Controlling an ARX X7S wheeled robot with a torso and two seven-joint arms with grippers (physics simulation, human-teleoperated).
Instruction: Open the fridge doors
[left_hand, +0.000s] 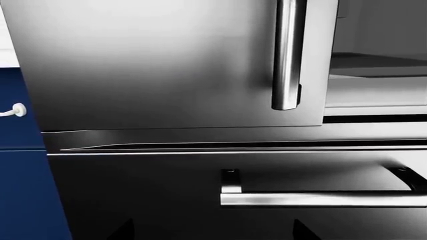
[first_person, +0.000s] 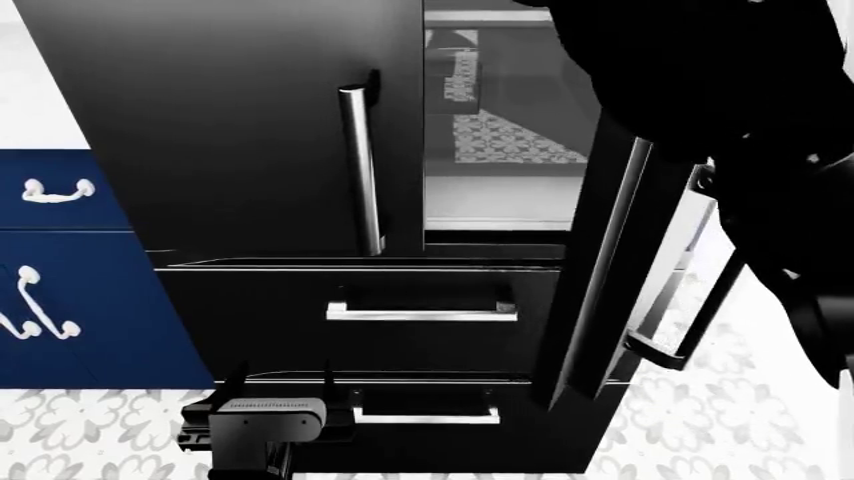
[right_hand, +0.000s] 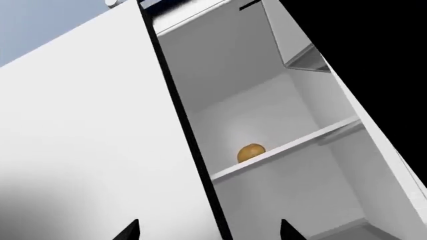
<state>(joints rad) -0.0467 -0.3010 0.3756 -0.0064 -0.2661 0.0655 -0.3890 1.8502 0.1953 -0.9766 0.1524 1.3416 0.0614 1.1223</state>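
Note:
The left fridge door (first_person: 240, 120) is closed, a glossy black panel with a vertical silver bar handle (first_person: 360, 170). The right fridge door (first_person: 601, 270) stands swung outward, seen edge-on, its handle (first_person: 681, 290) facing away from the fridge. My left gripper (first_person: 267, 420) is low in front of the drawers. In its wrist view it (left_hand: 213, 232) is open and empty, facing the left door (left_hand: 167, 65) and its handle (left_hand: 288, 55). My right gripper (right_hand: 208, 232) is open and empty, facing a white door face (right_hand: 80, 125) and the lit interior (right_hand: 267, 100).
Two black drawers with horizontal silver handles (first_person: 422, 313) sit below the doors. Navy cabinets with white curved handles (first_person: 54, 190) stand to the left. An orange fruit (right_hand: 251, 152) lies on a white shelf inside. My right arm (first_person: 721, 90) fills the upper right of the head view.

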